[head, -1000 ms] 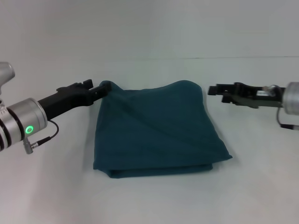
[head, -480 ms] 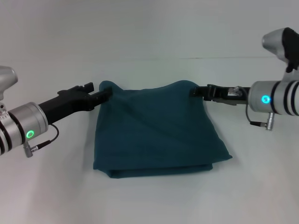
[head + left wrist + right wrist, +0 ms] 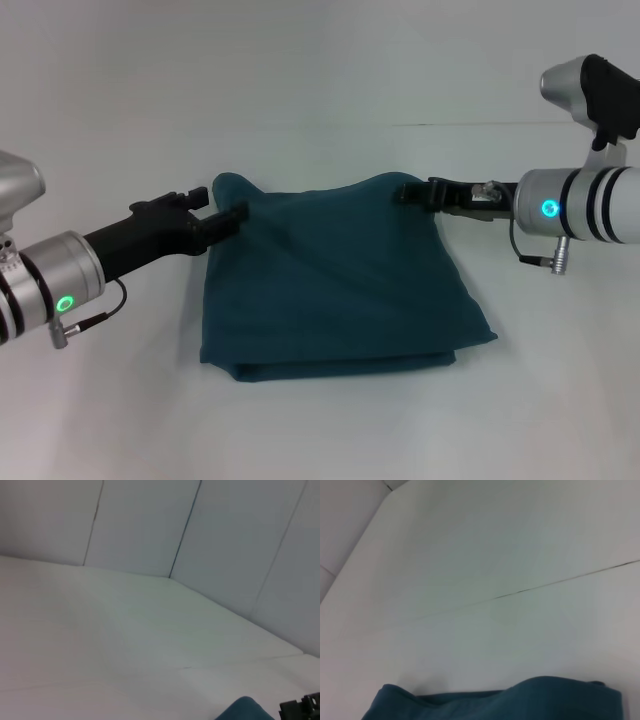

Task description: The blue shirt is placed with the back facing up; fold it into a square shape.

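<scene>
So the blue shirt is already down to a chunky, roughly square bundle in the middle of the white table, plain side up, no lettering showing. Using the shirt as the landmark and going near to far.

The near edge is where the layers stack up, and it looks uneven: the near right corner pokes out past the rest, so the outline is more of a trapezoid than a square. If that gets left alone, the fold ends up lopsided.

At the far left corner, the left gripper sits right against the fabric. I honestly can't tell if it's pinching cloth or just touching it, the dark fingers blend into the shirt there. Same story at the far right corner with the right gripper: its tip is at the raised far edge, but whether it's clamped on anything, I can't tell.

What worries me:
- If only one claw actually has fabric, any pull skews the bundle and drags it sideways across the slick table.
- If a claw has just the top layer, lifting peels that layer off and undoes the fold beneath.
- The far edge dips between the two corners, so uneven tension there probably leaves a wrinkle baked in.

Beyond the shirt is just bare table and wall.
</scene>
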Controlling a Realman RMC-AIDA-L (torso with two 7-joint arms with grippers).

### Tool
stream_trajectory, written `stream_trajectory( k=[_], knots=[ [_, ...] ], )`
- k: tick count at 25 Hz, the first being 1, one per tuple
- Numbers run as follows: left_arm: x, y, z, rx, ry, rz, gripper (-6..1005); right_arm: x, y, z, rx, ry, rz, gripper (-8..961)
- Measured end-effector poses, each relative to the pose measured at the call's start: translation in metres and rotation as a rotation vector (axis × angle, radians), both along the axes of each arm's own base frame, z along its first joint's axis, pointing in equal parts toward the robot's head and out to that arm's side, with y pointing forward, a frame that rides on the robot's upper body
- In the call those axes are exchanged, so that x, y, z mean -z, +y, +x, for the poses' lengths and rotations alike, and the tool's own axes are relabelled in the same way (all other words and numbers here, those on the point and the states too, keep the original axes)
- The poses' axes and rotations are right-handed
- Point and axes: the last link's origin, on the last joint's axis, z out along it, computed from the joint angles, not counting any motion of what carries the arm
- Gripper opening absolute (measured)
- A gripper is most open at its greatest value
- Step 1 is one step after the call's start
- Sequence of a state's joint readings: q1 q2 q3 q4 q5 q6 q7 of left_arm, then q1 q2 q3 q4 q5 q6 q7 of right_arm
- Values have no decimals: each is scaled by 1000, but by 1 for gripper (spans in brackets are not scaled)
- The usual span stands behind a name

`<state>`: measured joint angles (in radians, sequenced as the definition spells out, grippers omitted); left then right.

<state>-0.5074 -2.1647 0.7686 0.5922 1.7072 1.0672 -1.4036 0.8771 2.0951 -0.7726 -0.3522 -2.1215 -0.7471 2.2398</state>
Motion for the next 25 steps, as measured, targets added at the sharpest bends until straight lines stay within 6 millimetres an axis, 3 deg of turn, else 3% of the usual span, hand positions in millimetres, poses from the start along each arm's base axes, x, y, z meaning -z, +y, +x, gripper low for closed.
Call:
stream_trajectory(
  k=[14,19,22,25],
  knots=[
    [-2,-3,-3,22,29,3,707,7,4,-3,-30,-58,8,538],
    [-2,-3,-3,22,30,5,707,11,4,-2,-34,-81,14,332],
    [-2,-3,-4,19,31,6,707,12,5,-3,-34,-78,21,104],
    [-2,-3,-5,15,32,8,707,12,5,-5,-40,-70,16,83]
  ],
)
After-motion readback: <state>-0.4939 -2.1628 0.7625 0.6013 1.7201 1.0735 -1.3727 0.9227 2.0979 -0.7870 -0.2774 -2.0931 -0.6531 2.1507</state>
